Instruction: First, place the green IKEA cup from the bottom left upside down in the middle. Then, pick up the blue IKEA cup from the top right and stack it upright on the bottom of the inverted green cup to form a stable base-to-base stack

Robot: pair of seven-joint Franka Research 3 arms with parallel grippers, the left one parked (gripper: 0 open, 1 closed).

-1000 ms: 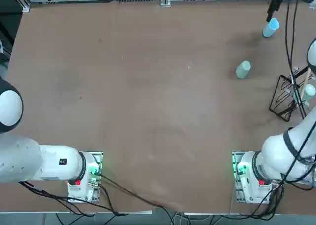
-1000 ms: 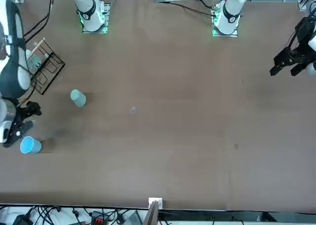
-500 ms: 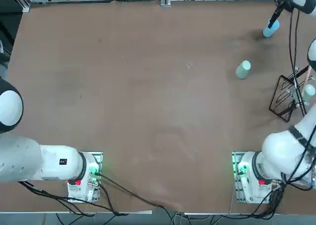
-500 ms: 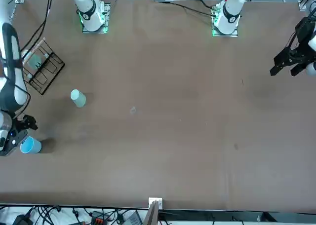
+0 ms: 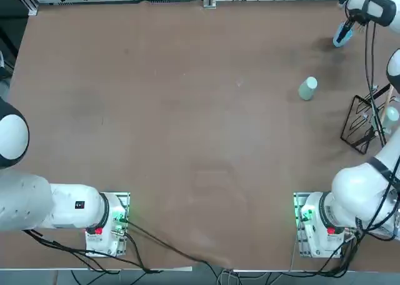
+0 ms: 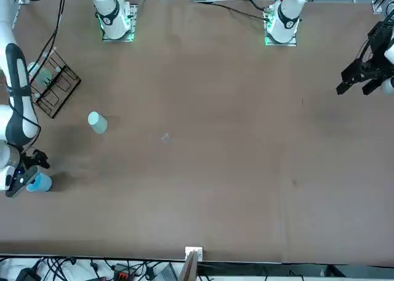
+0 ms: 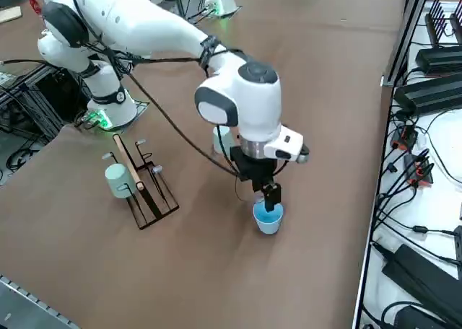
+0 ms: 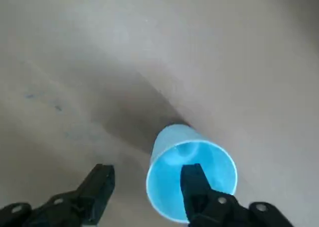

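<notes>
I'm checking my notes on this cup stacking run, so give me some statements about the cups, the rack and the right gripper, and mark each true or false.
1. The blue cup stands upright, its opening facing up. True.
2. The green cup out on the table stands with its opening up. False: it is upside down, closed base up.
3. The right gripper has closed around the blue cup. False: its fingers are apart, at the cup's opening but not gripping it.
4. A black wire rack stands on the table with another green cup at it. True.
5. The two cups are already stacked base to base. False: they stand apart.
</notes>
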